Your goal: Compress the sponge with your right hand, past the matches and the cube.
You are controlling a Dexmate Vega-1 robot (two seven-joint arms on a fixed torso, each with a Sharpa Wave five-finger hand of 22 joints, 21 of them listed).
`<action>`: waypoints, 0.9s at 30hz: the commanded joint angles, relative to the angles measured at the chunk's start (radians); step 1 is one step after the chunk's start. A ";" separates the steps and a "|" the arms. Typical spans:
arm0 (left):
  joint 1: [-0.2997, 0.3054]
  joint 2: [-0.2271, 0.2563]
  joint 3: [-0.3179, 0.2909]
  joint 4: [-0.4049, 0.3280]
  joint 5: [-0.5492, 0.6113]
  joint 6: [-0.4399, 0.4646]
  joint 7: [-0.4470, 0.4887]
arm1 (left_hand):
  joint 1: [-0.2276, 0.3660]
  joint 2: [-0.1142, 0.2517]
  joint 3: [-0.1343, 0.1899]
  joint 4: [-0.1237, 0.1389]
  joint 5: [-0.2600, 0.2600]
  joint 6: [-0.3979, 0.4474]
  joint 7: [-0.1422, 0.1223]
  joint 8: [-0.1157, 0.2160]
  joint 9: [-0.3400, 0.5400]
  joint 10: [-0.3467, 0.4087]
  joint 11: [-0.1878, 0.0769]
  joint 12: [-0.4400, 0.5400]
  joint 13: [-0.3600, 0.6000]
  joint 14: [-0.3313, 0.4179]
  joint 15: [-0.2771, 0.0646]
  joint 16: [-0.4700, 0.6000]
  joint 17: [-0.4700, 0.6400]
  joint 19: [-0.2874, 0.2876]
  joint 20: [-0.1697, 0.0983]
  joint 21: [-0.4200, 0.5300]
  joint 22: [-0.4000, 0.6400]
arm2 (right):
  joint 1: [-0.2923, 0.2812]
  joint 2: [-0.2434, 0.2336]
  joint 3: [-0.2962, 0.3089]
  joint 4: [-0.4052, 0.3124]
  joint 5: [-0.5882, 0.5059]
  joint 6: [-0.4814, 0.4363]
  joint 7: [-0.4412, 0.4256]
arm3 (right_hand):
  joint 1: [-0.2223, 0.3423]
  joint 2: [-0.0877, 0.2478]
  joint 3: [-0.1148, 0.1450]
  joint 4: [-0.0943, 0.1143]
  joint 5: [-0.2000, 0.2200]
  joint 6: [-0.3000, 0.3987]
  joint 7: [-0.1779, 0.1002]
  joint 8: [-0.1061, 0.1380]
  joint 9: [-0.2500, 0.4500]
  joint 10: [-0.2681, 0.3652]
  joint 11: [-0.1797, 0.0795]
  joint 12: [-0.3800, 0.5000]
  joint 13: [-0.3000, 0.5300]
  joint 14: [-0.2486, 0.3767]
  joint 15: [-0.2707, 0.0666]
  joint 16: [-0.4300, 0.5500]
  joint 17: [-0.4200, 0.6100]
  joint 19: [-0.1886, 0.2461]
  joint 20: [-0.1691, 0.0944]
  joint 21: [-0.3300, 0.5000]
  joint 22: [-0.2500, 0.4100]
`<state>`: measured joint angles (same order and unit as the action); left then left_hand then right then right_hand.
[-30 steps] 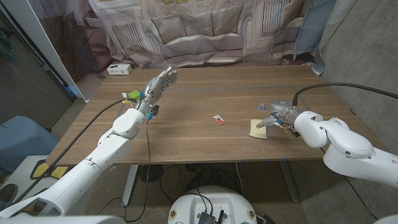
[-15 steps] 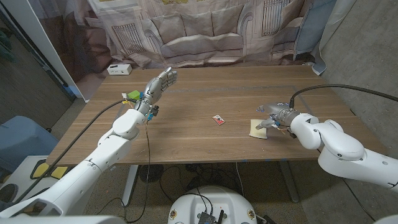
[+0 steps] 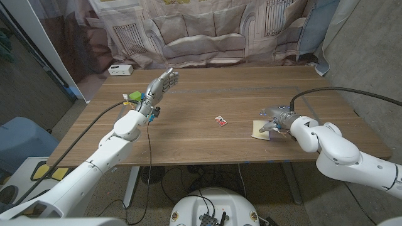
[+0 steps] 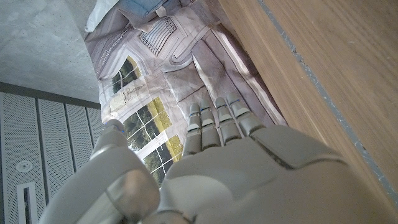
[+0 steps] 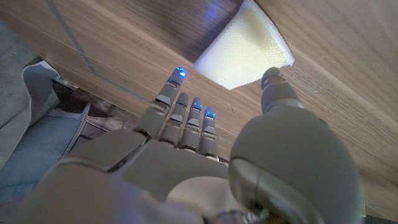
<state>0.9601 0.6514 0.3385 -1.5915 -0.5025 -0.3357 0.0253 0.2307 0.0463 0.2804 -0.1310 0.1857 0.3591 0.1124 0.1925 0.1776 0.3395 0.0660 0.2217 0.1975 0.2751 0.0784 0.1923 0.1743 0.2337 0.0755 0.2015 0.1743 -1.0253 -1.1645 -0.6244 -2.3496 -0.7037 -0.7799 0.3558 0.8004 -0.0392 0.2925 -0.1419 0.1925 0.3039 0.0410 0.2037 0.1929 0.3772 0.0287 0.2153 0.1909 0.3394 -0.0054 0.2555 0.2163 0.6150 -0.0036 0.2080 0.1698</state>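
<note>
A wooden table (image 3: pixel 207 100) before a printed curtain. The right hand (image 3: pixel 274 119), fingers spread and holding nothing, hovers over the sponge (image 3: pixel 260 130) at four o'clock; closing around it probably comes next.

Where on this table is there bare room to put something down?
Bare wood runs between the matches and the left hand, and along the far edge beyond the white box. It is crowded where the right hand meets the sponge.
</note>
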 commanded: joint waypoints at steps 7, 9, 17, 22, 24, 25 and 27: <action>-0.018 -0.003 0.006 0.014 -0.003 0.005 -0.013 | 0.008 0.001 0.010 0.002 -0.003 0.007 0.001 -0.002 0.003 0.008 0.000 -0.002 0.006 0.009 0.005 -0.003 0.005 0.006 0.001 -0.003 0.005 | 0.020 0.031 -0.010 0.034 -0.010 0.030 0.048 | 0.006 0.004 -0.008 0.000 0.005 0.004 0.002 0.002 0.002 0.004 -0.005 0.002 -0.001 0.007 0.002 0.003 0.002 0.005 0.002 0.006 0.004; -0.020 -0.003 0.006 0.015 -0.005 0.006 -0.015 | 0.009 0.001 0.010 0.002 -0.003 0.007 0.001 -0.002 0.003 0.007 -0.002 -0.002 0.006 0.009 0.005 -0.003 0.005 0.006 0.002 -0.002 0.005 | 0.021 0.034 -0.012 0.037 -0.011 0.031 0.050 | 0.006 0.004 -0.008 0.000 0.005 0.005 0.002 0.002 0.002 0.004 -0.004 0.002 -0.001 0.007 0.001 0.003 0.003 0.005 0.002 0.005 0.004; -0.025 -0.005 0.009 0.024 -0.006 0.006 -0.019 | 0.010 0.003 0.011 0.002 -0.003 0.008 0.000 -0.002 0.003 0.009 -0.001 -0.002 0.006 0.009 0.006 -0.004 0.005 0.006 0.002 -0.003 0.005 | 0.030 0.046 -0.023 0.054 -0.026 0.038 0.062 | 0.008 0.005 -0.009 -0.001 0.005 0.006 0.001 0.002 0.002 0.007 -0.005 0.002 -0.001 0.010 0.001 0.003 0.003 0.005 0.002 0.004 0.004; -0.029 -0.009 0.011 0.032 -0.009 0.003 -0.023 | 0.011 0.003 0.012 0.002 -0.003 0.008 0.001 -0.002 0.003 0.009 -0.001 -0.002 0.006 0.008 0.005 -0.004 0.005 0.006 0.001 -0.003 0.005 | 0.029 0.054 -0.026 0.066 -0.039 0.037 0.052 | 0.007 0.007 -0.011 0.001 0.006 0.015 -0.002 0.004 0.002 0.020 -0.004 0.006 -0.001 0.013 0.003 0.003 0.003 0.011 0.003 0.005 0.004; -0.029 -0.009 0.011 0.033 -0.008 0.004 -0.021 | 0.011 0.003 0.012 0.001 -0.003 0.009 0.001 -0.002 0.003 0.009 0.000 -0.002 0.006 0.009 0.005 -0.004 0.005 0.006 0.001 -0.003 0.005 | 0.029 0.056 -0.028 0.070 -0.044 0.036 0.053 | 0.006 0.007 -0.012 0.001 0.006 0.017 -0.002 0.004 0.002 0.022 -0.004 0.006 -0.001 0.016 0.003 0.004 0.003 0.013 0.003 0.005 0.004; -0.029 -0.009 0.011 0.034 -0.008 0.004 -0.021 | 0.011 0.004 0.012 0.001 -0.003 0.009 0.001 -0.002 0.003 0.009 0.000 -0.002 0.006 0.008 0.005 -0.004 0.005 0.006 0.002 -0.003 0.005 | 0.029 0.057 -0.029 0.072 -0.047 0.034 0.054 | 0.006 0.007 -0.012 0.001 0.006 0.017 -0.002 0.004 0.002 0.023 -0.005 0.006 -0.001 0.016 0.003 0.004 0.004 0.014 0.003 0.005 0.004; -0.029 -0.009 0.010 0.035 -0.009 0.003 -0.019 | 0.011 0.004 0.012 0.001 -0.003 0.009 0.001 -0.002 0.003 0.010 0.002 -0.002 0.006 0.007 0.005 -0.004 0.005 0.006 0.002 -0.003 0.005 | 0.030 0.059 -0.033 0.075 -0.055 0.034 0.057 | 0.006 0.007 -0.012 0.002 0.006 0.019 -0.004 0.004 0.002 0.024 -0.004 0.006 -0.001 0.018 0.002 0.005 0.004 0.015 0.003 0.006 0.004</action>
<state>0.9359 0.6452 0.3471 -1.5662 -0.5089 -0.3310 0.0079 0.2306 0.0463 0.2846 -0.1268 0.1857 0.3591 0.1124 0.1925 0.1795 0.3395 0.0660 0.2218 0.1976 0.2751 0.0784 0.1884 0.1743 0.2337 0.0755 0.2015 0.1743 -0.9993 -1.1201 -0.6461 -2.2963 -0.7327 -0.7467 0.4086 0.8004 -0.0392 0.2843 -0.1419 0.1925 0.3147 0.0409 0.2037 0.1929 0.3932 0.0235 0.2153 0.1910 0.3485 -0.0036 0.2555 0.2161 0.6187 -0.0002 0.2080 0.1698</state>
